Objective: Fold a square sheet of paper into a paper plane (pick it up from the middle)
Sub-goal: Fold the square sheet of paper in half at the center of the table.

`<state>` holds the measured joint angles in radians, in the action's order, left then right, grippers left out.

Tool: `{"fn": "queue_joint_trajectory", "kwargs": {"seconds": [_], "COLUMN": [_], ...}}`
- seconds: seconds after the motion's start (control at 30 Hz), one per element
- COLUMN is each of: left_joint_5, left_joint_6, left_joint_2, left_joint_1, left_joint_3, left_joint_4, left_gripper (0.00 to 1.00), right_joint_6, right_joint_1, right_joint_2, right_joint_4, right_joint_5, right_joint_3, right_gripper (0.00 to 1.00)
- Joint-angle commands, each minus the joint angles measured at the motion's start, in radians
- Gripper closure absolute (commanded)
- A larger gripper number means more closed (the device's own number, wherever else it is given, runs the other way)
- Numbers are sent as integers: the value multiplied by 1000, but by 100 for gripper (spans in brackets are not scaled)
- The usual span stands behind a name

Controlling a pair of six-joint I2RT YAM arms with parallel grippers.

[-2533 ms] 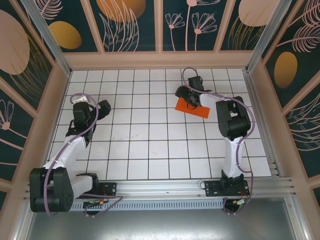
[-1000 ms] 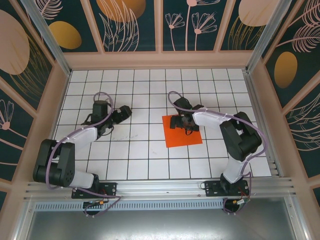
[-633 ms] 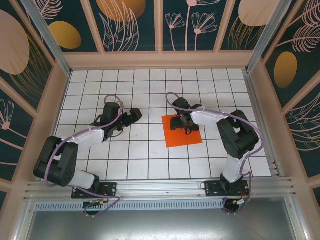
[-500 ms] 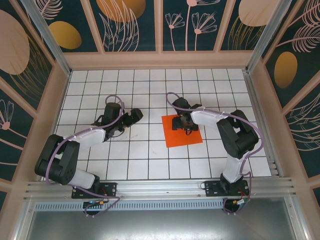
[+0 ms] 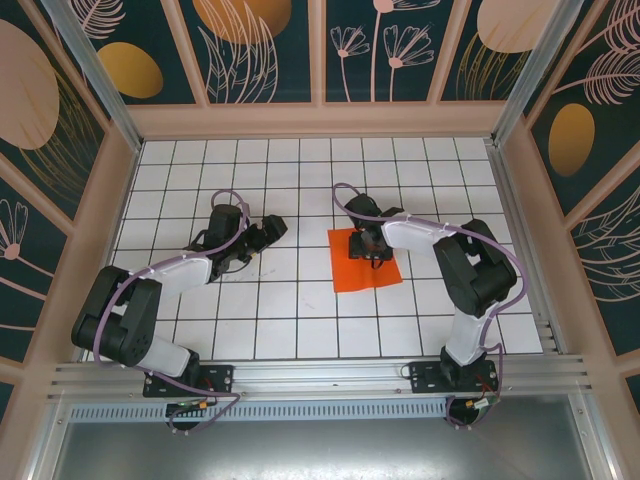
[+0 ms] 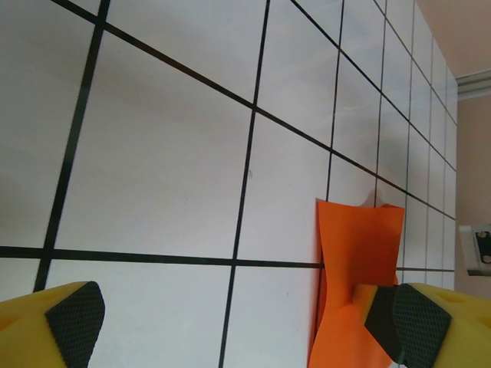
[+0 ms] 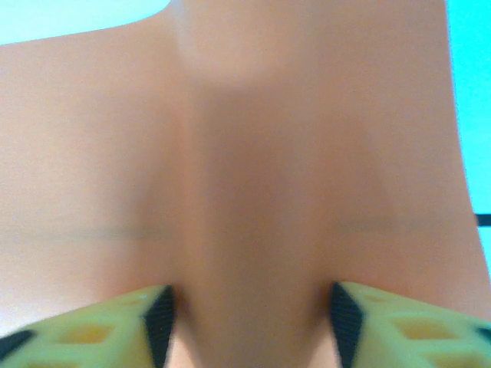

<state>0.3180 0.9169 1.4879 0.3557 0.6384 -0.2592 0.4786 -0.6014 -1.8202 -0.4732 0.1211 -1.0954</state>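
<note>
1. The right end effector point(image 7: 252, 326) stands with its jaws part-way in, pressed down onto the square sheet of paper point(image 7: 253, 192). A soft ridge of the sheet rises between the black pads point(image 7: 159, 326), which lie against its flanks. I cannot tell whether that amounts to a real hold.
2. From above, the orange-red sheet lies on the table point(image 5: 280, 300), a little right of centre. The right end effector sits on the sheet, rather nearer its far edge than its exact middle.
3. The left end effector point(image 6: 245, 322) is spread wide and holds nothing. It is low over bare tiles to the left of the sheet and clear of it. In its own wrist view the sheet's near part shows beside one of the yellow fingers point(image 6: 426, 322), buckled upward rather than lying flat.
4. What could go wrong, as I judge it:
   - The paper is thin, so a shallow pinch on the ridge may slip free once lifted.
   - A hard pinch would set a stray crease where no fold is wanted.
   - A grip off the middle would leave the sheet hanging lopsided and awkward for the left end effector to take.
   - Pads dragging on the table could skid the whole sheet instead of gathering it.
5. No brand, label or writing can be read. The wall panels point(image 5: 260, 50) carry only leaf and flower patterns.
</note>
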Motion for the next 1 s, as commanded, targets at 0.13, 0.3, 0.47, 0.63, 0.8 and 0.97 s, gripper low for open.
{"fn": "queue_joint_trajectory", "kwargs": {"seconds": [0.13, 0.3, 0.47, 0.63, 0.8, 0.97], "left_joint_5": [72, 139, 253, 339, 386, 397], "left_joint_6": [75, 105, 217, 315, 396, 419], "left_joint_2": [-14, -36, -20, 7, 54, 91], "left_joint_1": [7, 6, 6, 6, 6, 9], "left_joint_3": [-21, -32, -96, -139, -171, -181], "left_joint_4": [-100, -159, -370, -570, -745, -830], "left_gripper": [2, 3, 6, 7, 17, 37], "right_joint_6": [71, 187, 304, 450, 536, 621], "right_joint_1": [40, 101, 132, 164, 176, 178], "right_joint_2": [110, 197, 195, 173, 152, 128], "right_joint_4": [220, 530, 758, 976, 1071, 1159], "right_joint_5": [-320, -646, -859, -990, -1047, -1074], "right_joint_3": [61, 177, 231, 275, 282, 292], "right_gripper": [69, 71, 71, 70, 69, 69]}}
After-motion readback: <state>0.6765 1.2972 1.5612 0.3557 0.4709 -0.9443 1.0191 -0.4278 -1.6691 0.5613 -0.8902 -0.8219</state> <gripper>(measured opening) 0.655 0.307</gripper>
